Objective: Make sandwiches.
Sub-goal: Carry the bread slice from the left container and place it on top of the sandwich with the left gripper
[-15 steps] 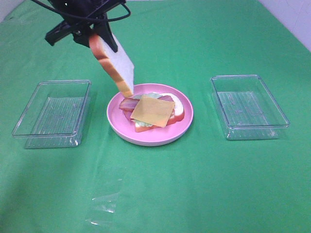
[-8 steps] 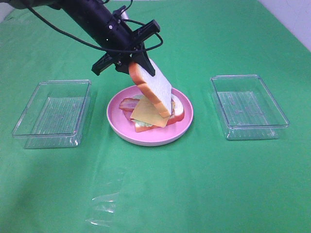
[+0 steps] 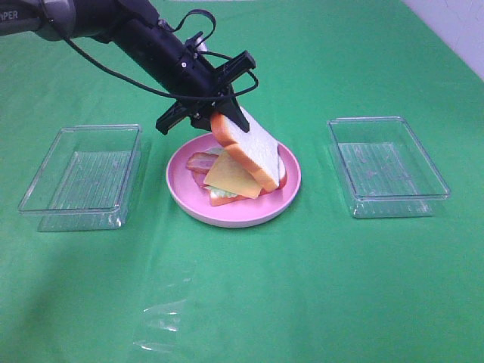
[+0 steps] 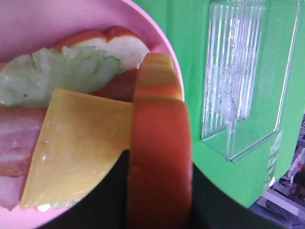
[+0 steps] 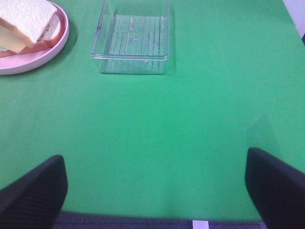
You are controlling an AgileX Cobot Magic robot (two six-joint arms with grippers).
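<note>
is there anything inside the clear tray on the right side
No, the right clear tray shows only its ribbed bottom, with nothing lying in it.

A round pink plate (image 3: 185,198) sits centrally on the green cloth (image 3: 302,287), flanked well apart by two clear rectangular trays, one left (image 3: 82,178) and one right (image 3: 386,165), with a clear plastic sheet (image 3: 162,310) lying nearer the camera.

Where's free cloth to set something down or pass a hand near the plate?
Free: the cloth between the plate and the right tray, plus the front strip beside the plastic film. Crowded: the plate, where the left gripper holds the bread slice.
</note>
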